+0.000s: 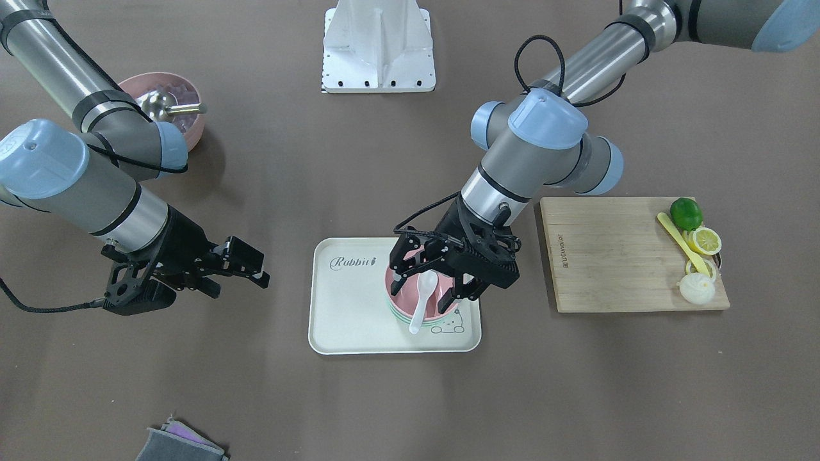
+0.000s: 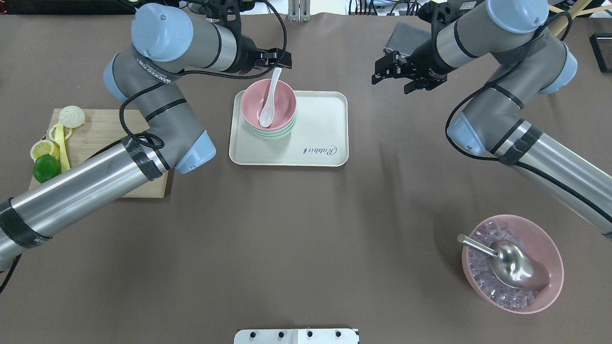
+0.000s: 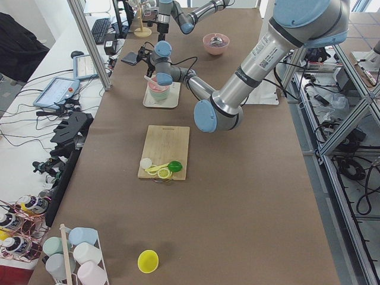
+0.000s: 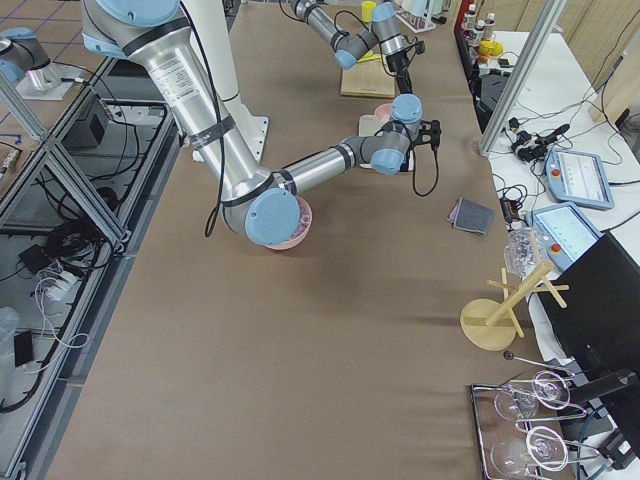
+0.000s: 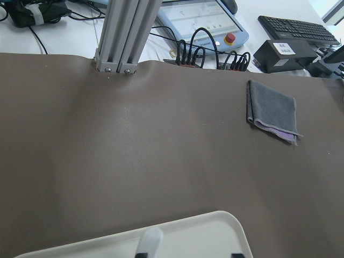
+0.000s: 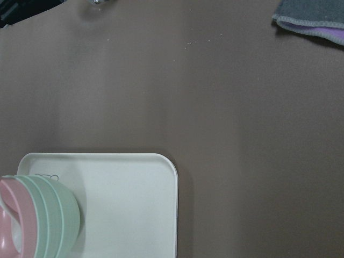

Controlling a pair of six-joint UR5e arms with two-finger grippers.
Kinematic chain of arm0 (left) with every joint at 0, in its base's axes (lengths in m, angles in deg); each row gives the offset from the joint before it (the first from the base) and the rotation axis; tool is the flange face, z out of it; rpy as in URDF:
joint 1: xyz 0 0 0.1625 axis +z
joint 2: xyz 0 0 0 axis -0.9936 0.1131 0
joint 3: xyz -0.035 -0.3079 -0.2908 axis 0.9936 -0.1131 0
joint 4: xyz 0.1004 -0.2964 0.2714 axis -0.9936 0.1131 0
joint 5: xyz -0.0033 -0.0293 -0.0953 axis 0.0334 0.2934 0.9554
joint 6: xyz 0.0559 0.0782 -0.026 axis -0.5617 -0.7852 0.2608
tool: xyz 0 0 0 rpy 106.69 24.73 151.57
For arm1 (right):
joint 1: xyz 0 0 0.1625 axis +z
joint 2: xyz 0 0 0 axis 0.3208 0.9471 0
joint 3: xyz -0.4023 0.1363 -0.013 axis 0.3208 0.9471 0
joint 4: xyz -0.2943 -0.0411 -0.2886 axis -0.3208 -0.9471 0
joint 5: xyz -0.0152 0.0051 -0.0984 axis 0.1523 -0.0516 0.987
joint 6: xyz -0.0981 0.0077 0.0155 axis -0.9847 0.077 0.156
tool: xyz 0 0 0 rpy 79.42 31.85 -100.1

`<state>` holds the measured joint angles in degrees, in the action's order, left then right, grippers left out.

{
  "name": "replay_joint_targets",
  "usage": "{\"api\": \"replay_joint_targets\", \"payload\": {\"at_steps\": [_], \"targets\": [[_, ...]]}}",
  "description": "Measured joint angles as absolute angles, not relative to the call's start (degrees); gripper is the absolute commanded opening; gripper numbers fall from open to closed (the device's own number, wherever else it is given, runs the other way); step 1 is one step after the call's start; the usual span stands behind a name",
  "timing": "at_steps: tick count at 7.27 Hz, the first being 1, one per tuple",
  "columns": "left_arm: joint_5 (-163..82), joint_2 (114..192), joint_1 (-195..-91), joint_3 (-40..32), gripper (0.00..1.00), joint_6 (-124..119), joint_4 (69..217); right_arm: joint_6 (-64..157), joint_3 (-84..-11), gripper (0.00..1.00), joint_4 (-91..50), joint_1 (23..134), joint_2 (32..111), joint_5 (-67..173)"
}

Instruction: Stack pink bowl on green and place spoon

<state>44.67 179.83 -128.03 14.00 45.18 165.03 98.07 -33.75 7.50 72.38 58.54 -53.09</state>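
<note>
A pink bowl [image 2: 282,102] sits stacked on a green bowl [image 2: 272,134] on the cream tray [image 2: 320,119]. A white spoon [image 2: 267,112] lies in the pink bowl, its handle leaning out over the far rim. My left gripper [image 1: 425,289] hovers just over the bowls, open, with a finger on each side of the spoon [image 1: 419,310] and not touching it. My right gripper [image 1: 238,282] is open and empty, well away from the tray [image 1: 346,307]. The right wrist view shows the stacked bowls [image 6: 48,215] at its lower left.
A wooden cutting board [image 1: 608,256] with a lime, lemon slices, a white onion and a yellow utensil lies beside the tray. A large pink bowl [image 2: 550,248] with ice and a metal scoop stands near the robot's right. A grey cloth [image 2: 401,36] lies at the far edge.
</note>
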Motion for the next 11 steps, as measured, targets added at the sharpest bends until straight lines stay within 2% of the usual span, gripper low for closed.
{"api": "replay_joint_targets", "payload": {"at_steps": [3,6,8,11], "targets": [[44.89,175.94,-130.03,9.98,0.98,43.39,164.71,90.58,-34.83,1.00,1.86,79.09,60.00,-58.65],[51.93,165.82,-136.98,3.22,0.98,36.48,160.58,69.76,-38.39,1.00,-4.27,88.03,71.60,-61.44],[63.01,156.54,-146.22,0.34,0.98,24.03,159.23,52.08,-35.13,1.00,-4.88,95.25,79.29,-62.21],[70.62,146.48,-156.35,0.10,0.98,13.02,158.64,33.79,-29.29,1.00,-2.71,101.30,84.96,-63.37]]}}
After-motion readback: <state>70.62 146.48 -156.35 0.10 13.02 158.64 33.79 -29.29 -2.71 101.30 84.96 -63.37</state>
